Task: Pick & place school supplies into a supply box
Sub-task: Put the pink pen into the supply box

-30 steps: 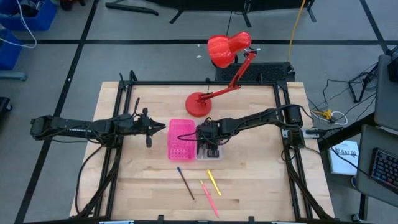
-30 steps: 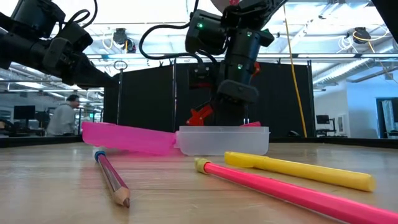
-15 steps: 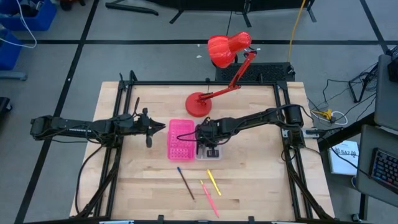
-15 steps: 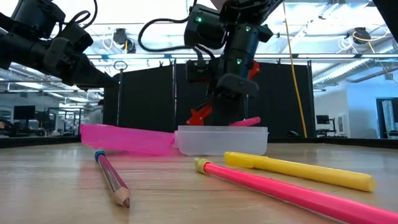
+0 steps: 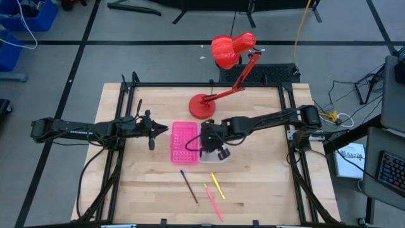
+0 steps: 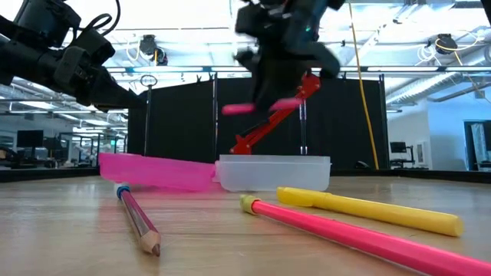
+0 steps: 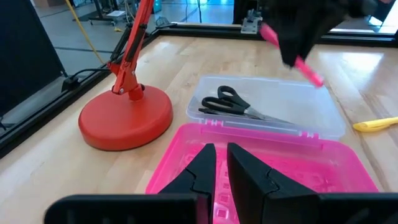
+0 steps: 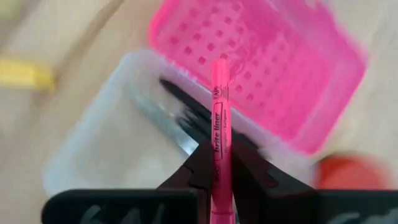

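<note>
Your supply box sits mid-table with scissors already in its clear half, right gripper above it clenched on a pink highlighter marked "brite liner", so lower and release next; left gripper waits beside, nearly closed, empty.

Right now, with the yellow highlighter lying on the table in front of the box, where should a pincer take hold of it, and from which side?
Take the yellow highlighter around mid-barrel, coming straight down from above with the fingers across its width. It lies flat on the table, so its sides are best reached from overhead. The pink pen lies close alongside, so keep the fingers narrow.
</note>
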You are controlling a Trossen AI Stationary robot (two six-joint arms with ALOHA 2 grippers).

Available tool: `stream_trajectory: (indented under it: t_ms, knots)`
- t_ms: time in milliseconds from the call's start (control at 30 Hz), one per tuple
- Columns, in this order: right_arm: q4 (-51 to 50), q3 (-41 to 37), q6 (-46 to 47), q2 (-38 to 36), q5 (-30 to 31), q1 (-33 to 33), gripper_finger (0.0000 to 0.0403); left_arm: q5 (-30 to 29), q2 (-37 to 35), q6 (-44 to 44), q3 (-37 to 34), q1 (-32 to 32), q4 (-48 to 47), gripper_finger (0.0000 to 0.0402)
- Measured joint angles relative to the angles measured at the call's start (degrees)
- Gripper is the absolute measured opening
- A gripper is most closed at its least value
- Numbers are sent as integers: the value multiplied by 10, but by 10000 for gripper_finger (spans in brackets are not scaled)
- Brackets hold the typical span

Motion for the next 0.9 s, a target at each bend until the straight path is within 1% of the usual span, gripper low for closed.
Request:
stream_trajectory:
  t_ms: [100,133,233,333,433,600,733,900]
  knots:
    - [-56,22,-218,-9,1,19,26,0,0,3,0,0,0,49]
    - [-63,28,-260,-9,0,23,26,0,0,3,0,0,1,49]
    - [-45,39,-286,-7,-14,26,26,-5,0,4,0,0,1,49]
    - [-45,39,-329,-8,-46,22,26,-9,0,10,0,0,-1,49]
    - [-33,39,-373,5,-65,24,31,-13,0,13,0,0,-1,49]
    - [-34,38,-459,46,-61,15,28,-15,0,13,0,0,-7,49]
    - [-24,38,-487,72,-66,4,28,-15,0,13,0,0,-29,49]
    - [-15,38,-498,79,-108,-24,28,-15,2,12,0,0,-40,49]
